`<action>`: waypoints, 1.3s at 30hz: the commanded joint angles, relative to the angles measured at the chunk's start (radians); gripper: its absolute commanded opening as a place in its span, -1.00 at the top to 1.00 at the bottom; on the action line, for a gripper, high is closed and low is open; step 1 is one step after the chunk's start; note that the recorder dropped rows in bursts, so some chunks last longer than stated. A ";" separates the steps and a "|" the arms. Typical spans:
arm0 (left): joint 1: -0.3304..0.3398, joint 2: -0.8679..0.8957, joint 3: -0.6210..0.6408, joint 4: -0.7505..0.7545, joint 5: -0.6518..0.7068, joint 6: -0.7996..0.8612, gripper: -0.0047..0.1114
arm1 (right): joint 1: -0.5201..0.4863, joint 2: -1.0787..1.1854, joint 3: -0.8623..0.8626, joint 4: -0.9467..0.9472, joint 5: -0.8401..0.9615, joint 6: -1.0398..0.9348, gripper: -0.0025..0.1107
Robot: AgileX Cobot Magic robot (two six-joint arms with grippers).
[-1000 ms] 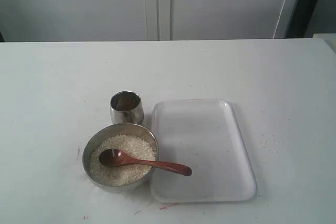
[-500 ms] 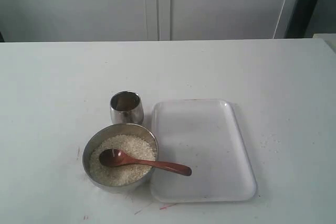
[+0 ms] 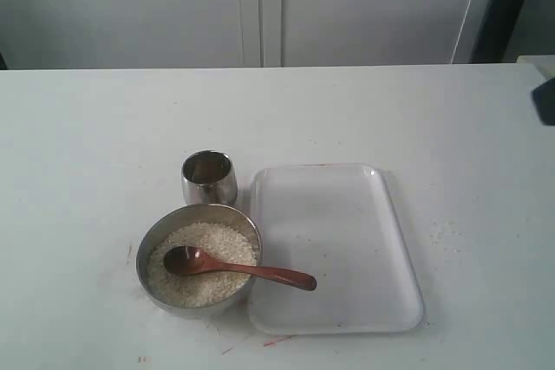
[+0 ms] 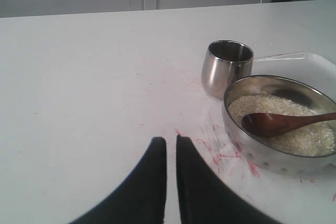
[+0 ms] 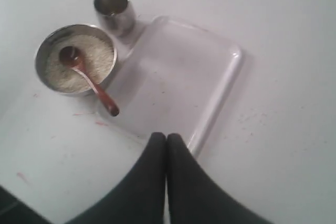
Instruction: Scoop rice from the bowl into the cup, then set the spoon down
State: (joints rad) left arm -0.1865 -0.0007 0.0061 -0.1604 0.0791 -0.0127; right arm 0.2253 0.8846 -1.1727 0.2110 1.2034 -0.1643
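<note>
The steel bowl (image 3: 199,208) holds white rice (image 3: 217,240) at the table's front left. The wooden spoon (image 3: 260,273) lies with its scoop on the rice, and its handle sticks out over the bowl's rim above the tray. Just behind the bowl stands the steel cup (image 3: 209,184). My left gripper (image 4: 169,140) is shut and holds nothing; it hovers over bare table, apart from the bowl (image 4: 262,153) and cup (image 4: 226,69). My right gripper (image 5: 166,136) is shut and holds nothing, above the tray's near edge and away from the spoon (image 5: 97,90).
A clear plastic tray (image 3: 338,240) lies right of the bowl, touching it. A dark shape (image 3: 546,100) pokes in at the exterior view's right edge. Red marks (image 4: 220,153) streak the white table beside the bowl. White cabinet doors stand behind the table.
A dark shape has come in at the right edge of the exterior view. Bowl, spoon, cup and tray have not moved.
</note>
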 commanded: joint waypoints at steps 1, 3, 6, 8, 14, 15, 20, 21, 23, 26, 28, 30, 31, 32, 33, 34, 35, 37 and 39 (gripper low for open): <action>-0.001 0.001 -0.006 -0.010 -0.003 -0.006 0.67 | 0.096 0.091 -0.028 0.059 0.018 -0.015 0.96; -0.001 0.001 -0.006 -0.010 -0.003 -0.006 0.67 | 0.157 0.127 -0.029 0.063 0.018 -0.015 0.96; -0.001 0.001 -0.006 -0.010 -0.003 -0.006 0.67 | 0.252 0.183 -0.029 0.052 0.018 -0.015 0.96; -0.001 0.001 -0.006 -0.010 -0.003 -0.006 0.67 | 0.317 0.221 -0.029 0.038 0.018 -0.005 0.96; -0.001 0.001 -0.006 -0.010 -0.003 -0.006 0.67 | 0.557 0.373 -0.074 -0.211 0.018 0.180 0.96; -0.001 0.001 -0.006 -0.010 -0.003 -0.006 0.67 | 0.597 0.404 -0.088 -0.272 0.018 0.201 0.96; -0.001 0.001 -0.006 -0.010 -0.003 -0.006 0.67 | 0.736 0.538 -0.144 -0.428 0.018 0.203 0.96; -0.001 0.001 -0.006 -0.010 -0.003 -0.006 0.67 | 0.750 0.551 -0.146 -0.430 0.018 0.182 0.96; -0.001 0.001 -0.006 -0.010 -0.003 -0.006 0.67 | 0.764 0.579 -0.146 -0.423 0.000 0.110 0.96; -0.001 0.001 -0.006 -0.010 -0.003 -0.006 0.67 | 0.771 0.620 -0.146 -0.418 -0.001 0.051 0.96; -0.001 0.001 -0.006 -0.010 -0.003 -0.006 0.67 | 0.771 0.644 -0.140 -0.423 -0.008 0.051 0.96; -0.001 0.001 -0.006 -0.010 -0.003 -0.006 0.67 | 0.771 0.664 -0.133 -0.432 -0.020 0.051 0.96; -0.001 0.001 -0.006 -0.010 -0.003 -0.006 0.67 | 0.771 0.673 -0.127 -0.432 -0.033 0.051 0.96; -0.001 0.001 -0.006 -0.010 -0.003 -0.006 0.67 | 0.771 0.680 -0.120 -0.432 -0.047 0.051 0.96; -0.001 0.001 -0.006 -0.010 -0.003 -0.006 0.67 | 0.771 0.692 -0.113 -0.432 -0.067 0.051 0.96; -0.001 0.001 -0.006 -0.010 -0.003 -0.006 0.67 | 0.771 0.699 -0.104 -0.432 -0.088 0.051 0.96; -0.001 0.001 -0.006 -0.010 -0.003 -0.006 0.67 | 0.771 0.707 -0.098 -0.432 -0.103 0.051 0.96; -0.001 0.001 -0.006 -0.010 -0.003 -0.006 0.67 | 0.771 0.721 -0.084 -0.434 -0.147 0.038 0.96; -0.001 0.001 -0.006 -0.010 -0.003 -0.006 0.67 | 0.771 0.732 -0.077 -0.450 -0.180 0.029 0.96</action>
State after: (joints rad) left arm -0.1865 -0.0007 0.0061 -0.1604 0.0791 -0.0127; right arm 0.9953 1.6054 -1.2636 -0.2164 1.0737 -0.1155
